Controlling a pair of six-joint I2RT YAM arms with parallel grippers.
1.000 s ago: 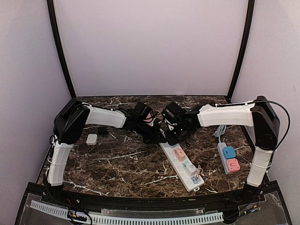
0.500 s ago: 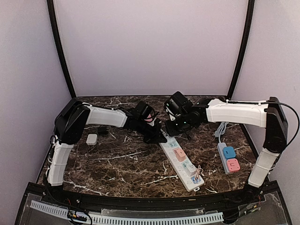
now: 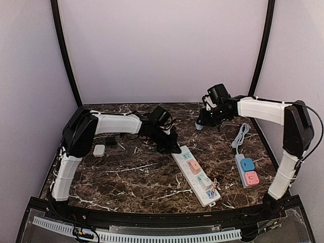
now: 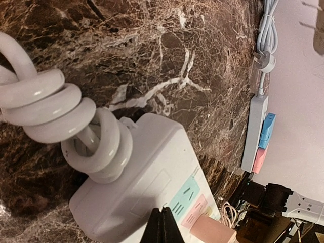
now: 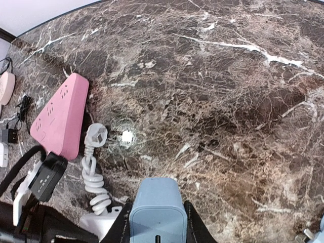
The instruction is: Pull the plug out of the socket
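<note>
The right gripper (image 5: 156,223) is holding a blue plug (image 5: 154,200). Its two fingers are squeezing the plug from both sides. The plug is hanging up in the air over the back of the dark marble table (image 3: 126,174). It is not touching the white power strip (image 3: 195,172) and is well away from it.

The left gripper (image 4: 163,225) is pressing its tip down on the far end of the white power strip. Its fingers are sitting tight together, with nothing between them. A white cord (image 4: 66,119) is curling in loops just beside that end of the strip. The strip is showing green and pink socket spots on its top.

A pink power strip (image 5: 61,119) is lying on the table behind the white one. A small grey power strip (image 3: 246,170) with a blue block and a pink block is lying near the right edge. A little white box (image 3: 99,150) is sitting by the left arm.
</note>
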